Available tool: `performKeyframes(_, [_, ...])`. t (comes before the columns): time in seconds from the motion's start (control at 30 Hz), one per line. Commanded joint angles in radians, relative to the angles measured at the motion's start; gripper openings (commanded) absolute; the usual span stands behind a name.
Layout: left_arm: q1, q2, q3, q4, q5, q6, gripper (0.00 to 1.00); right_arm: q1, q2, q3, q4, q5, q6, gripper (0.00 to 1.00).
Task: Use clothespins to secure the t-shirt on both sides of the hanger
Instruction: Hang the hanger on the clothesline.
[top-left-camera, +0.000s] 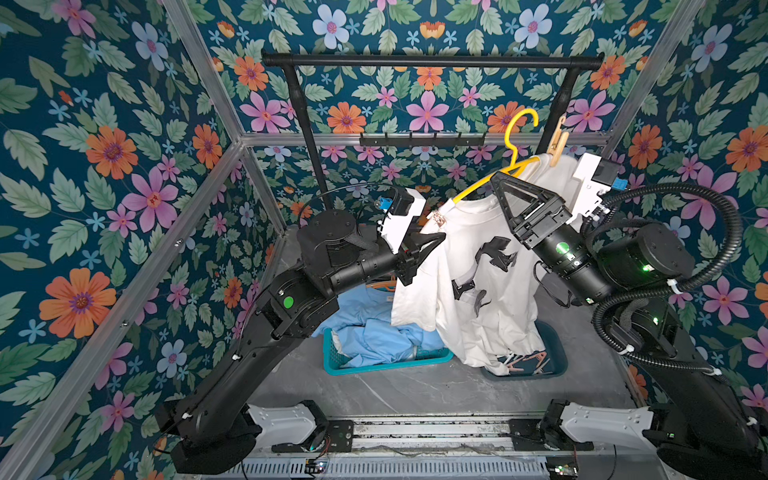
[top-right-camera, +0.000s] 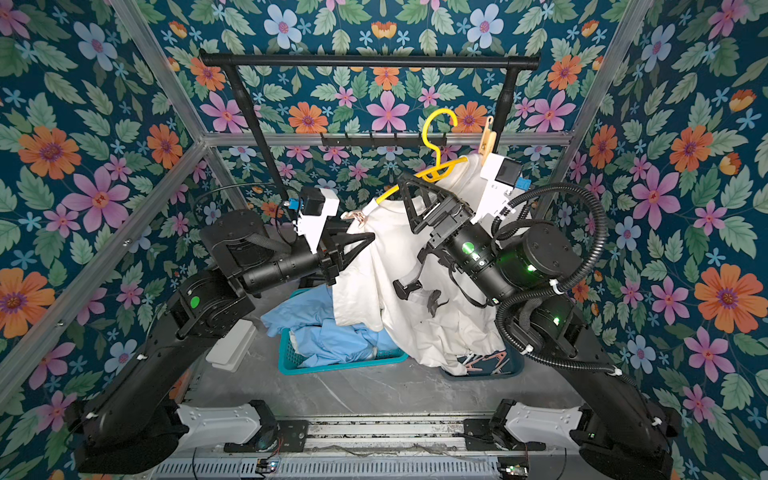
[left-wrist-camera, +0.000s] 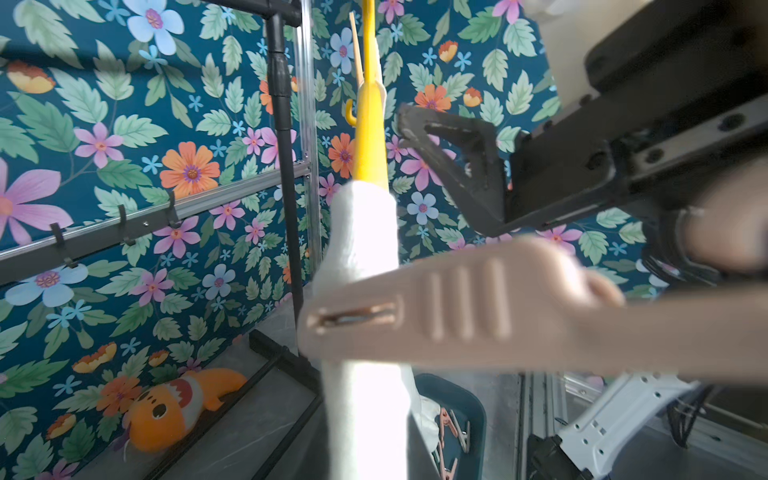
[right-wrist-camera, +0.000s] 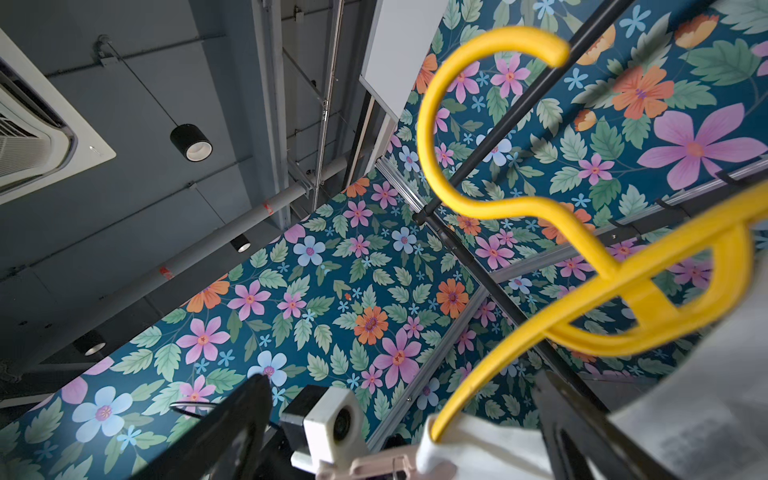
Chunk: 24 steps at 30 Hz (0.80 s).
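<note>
Well, the right gripper (right-wrist-camera: 403, 378) is spread wide in front of the yellow hanger (right-wrist-camera: 426, 124), while the left gripper (top-left-camera: 440, 237) is pinched almost together at the t-shirt (top-left-camera: 469, 232) shoulder.

The right fingers (right-wrist-camera: 241, 424) stand in front of the hanger's lower arm, and I can't see them touching it. The left fingers (top-left-camera: 419, 245) press into the cloth just under a pink clothespin (left-wrist-camera: 436, 307) clipped over the shirt-covered hanger end. The cloth hides what they pinch. A beige clothespin (top-left-camera: 557, 143) sits on the far shoulder, and spare clothespins (top-left-camera: 530, 359) lie in the dark basket (top-left-camera: 559, 349).
</note>
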Motion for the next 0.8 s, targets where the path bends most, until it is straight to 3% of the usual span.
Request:
performKeyframes(0.0, [-0.004, -0.002, 0.015, 0.13, -0.107, -0.04, 0.0, 0.001, -0.028, -0.001, -0.002, 0.004, -0.057, 1.0])
performKeyframes(0.2, [-0.008, -0.004, 0.04, 0.239, -0.146, -0.074, 0.0, 0.0, -0.121, -0.058, -0.013, 0.015, -0.24, 0.98])
performKeyframes(0.4, [-0.009, 0.009, 0.062, 0.354, -0.197, -0.103, 0.0, 0.001, -0.238, -0.206, -0.05, 0.151, -0.372, 0.93])
performKeyframes(0.53, [-0.01, 0.057, 0.135, 0.351, -0.241, -0.087, 0.0, 0.001, -0.295, -0.329, -0.032, 0.253, -0.427, 0.83])
performKeyframes(0.77, [-0.01, 0.13, 0.233, 0.373, -0.327, -0.087, 0.0, 0.0, -0.301, -0.459, -0.008, 0.423, -0.542, 0.73])
